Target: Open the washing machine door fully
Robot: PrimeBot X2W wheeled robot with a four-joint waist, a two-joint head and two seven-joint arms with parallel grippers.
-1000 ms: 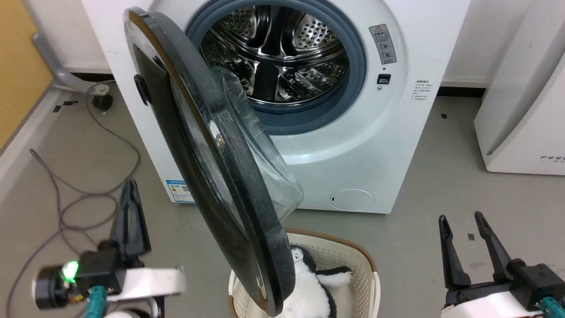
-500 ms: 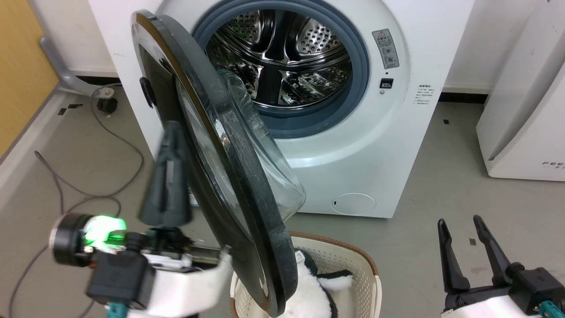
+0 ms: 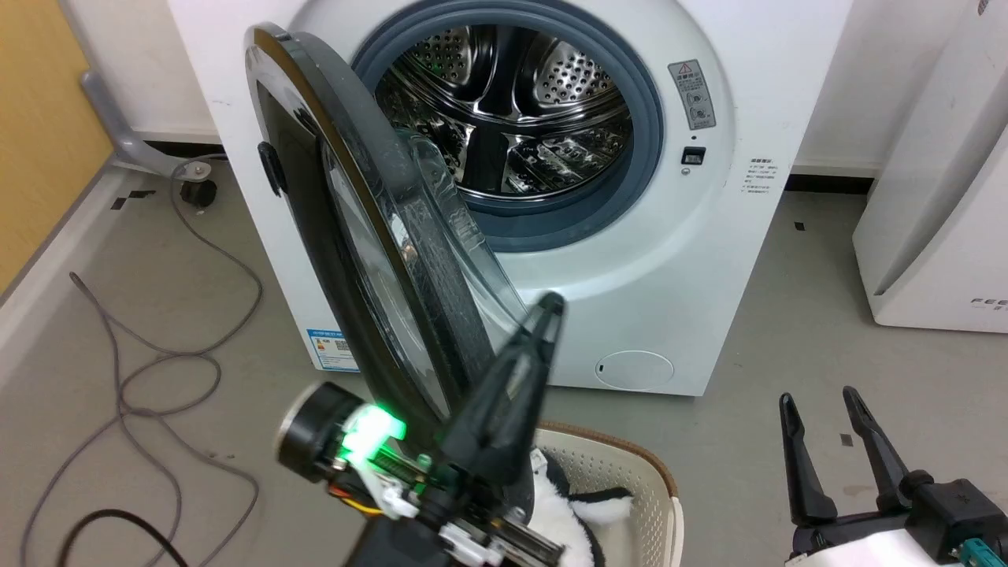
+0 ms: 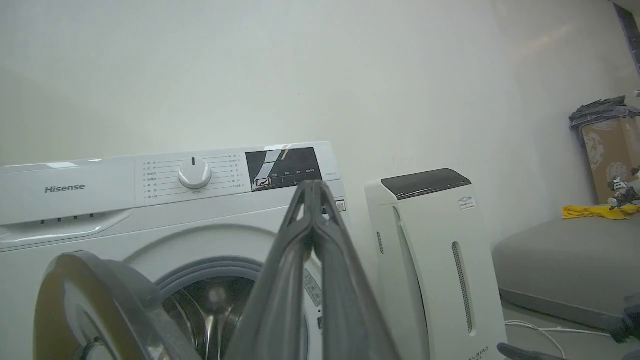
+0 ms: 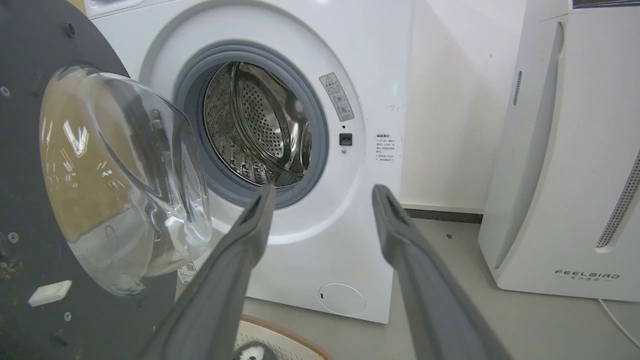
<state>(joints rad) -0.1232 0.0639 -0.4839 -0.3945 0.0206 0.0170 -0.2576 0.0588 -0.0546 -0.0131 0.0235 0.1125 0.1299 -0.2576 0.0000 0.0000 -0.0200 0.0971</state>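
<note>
Noting door (image 3: 378, 205) position: about half open, standing edge-on in the head view and running from upper left to lower centre. Its inner side faces right in frame.

- Look: glossy black disc with a dark inner ring. The clear glass bowl (image 5: 125, 180) bulges toward the washer (image 3: 646, 260). The steel drum (image 3: 512, 118) is mostly exposed behind it.
- Left claw (image 3: 549, 309): fingers pressed together, gripping nothing, angled up and to the right. The tips sit on the door's inner side, just by the bowl's lower edge. Contact cannot be told.
- Right claw (image 3: 819, 400): fingers spread wide, lower right of frame, well apart from the door.
- Key relation: the door lies to the frame-left of the left claw, with its long axis crossing the finger line. Left arm is clearly nearer.
- Judgement: a leftward push on the inner face should swing it wider. Door not yet fully open.
- Basket (image 3: 630, 472) sits below the free edge.
</note>
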